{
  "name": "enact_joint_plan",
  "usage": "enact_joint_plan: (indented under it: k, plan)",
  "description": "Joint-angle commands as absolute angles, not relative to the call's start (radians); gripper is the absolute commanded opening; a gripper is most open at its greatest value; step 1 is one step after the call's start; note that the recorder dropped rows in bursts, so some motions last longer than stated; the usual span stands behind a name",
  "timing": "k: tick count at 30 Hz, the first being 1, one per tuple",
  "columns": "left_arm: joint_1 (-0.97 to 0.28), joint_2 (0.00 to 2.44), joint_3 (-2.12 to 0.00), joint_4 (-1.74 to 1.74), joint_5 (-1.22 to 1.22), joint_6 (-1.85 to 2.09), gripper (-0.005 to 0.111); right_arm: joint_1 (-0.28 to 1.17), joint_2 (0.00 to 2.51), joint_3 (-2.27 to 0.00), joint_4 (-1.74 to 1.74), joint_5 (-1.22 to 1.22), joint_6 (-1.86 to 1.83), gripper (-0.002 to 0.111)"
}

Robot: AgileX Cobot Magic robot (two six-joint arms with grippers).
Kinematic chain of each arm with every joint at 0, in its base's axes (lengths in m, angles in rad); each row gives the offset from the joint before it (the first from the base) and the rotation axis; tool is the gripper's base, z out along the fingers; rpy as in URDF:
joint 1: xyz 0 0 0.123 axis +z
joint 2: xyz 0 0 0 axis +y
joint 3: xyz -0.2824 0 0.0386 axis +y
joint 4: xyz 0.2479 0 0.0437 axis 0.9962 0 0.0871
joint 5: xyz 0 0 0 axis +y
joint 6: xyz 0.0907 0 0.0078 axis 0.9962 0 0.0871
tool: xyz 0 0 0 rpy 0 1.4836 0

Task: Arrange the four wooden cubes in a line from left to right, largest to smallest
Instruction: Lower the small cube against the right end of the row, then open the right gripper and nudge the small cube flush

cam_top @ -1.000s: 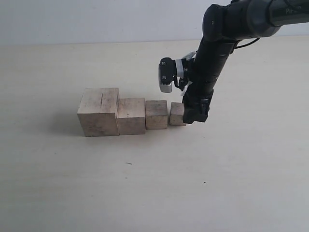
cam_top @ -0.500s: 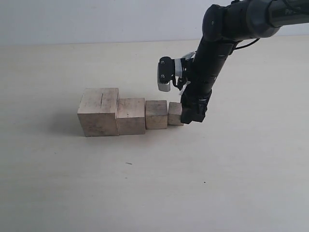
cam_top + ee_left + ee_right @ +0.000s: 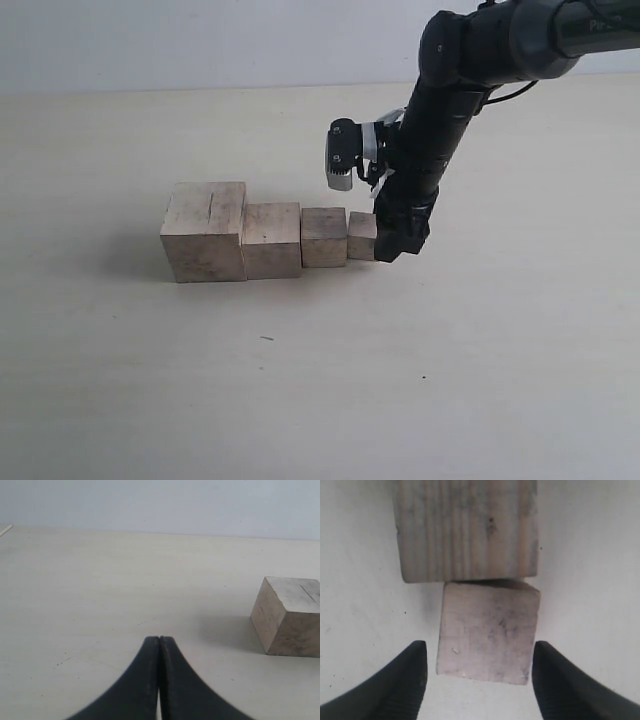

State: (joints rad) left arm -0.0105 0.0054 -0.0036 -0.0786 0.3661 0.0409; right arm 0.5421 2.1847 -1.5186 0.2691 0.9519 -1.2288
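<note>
1. On the pale tabletop point(image 3: 300, 400), the exterior view shows four pale raw-wood cubes in one row: the large cube with a thin crack on top point(image 3: 205, 232) at the left, then the bigger medium cube point(image 3: 272, 240), the smaller medium cube point(image 3: 324, 237) and the small cube point(image 3: 362, 236) at the right end.
2. The right wrist view alone shows the fit at that end. The small cube point(image 3: 487, 632) sits just beside the grain-streaked smaller medium cube point(image 3: 467, 530), turned slightly askew to it.
3. The right gripper point(image 3: 479, 652) straddles the small cube, its jaws apart. A strip of table shows between one black finger point(image 3: 412, 680) and the wood, and nothing is held.
4. In the exterior view the right gripper point(image 3: 398, 238) hides the small cube's right side, with the black arm point(image 3: 440, 130) rising above it.
5. Only the left wrist view shows the left gripper point(image 3: 159, 645), its black fingers pressed together on nothing. It is well apart from the large cube point(image 3: 287, 617), with bare table between them.
</note>
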Motion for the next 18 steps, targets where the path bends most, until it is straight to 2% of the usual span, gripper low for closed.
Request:
enact_joint_plan:
  k: [1, 12, 18]
  plan:
    - [-0.01, 0.0, 0.0, -0.08, 0.354, 0.033, 0.0, 0.546, 2.172, -1.522, 0.274, 0.953, -1.206, 0.06]
    - [-0.01, 0.0, 0.0, -0.08, 0.354, 0.033, 0.0, 0.546, 2.081, -1.522, 0.054, 0.951, -0.933, 0.06]
    - [-0.01, 0.0, 0.0, -0.08, 0.354, 0.033, 0.0, 0.546, 2.107, -1.522, -0.037, 0.862, -0.75, 0.06]
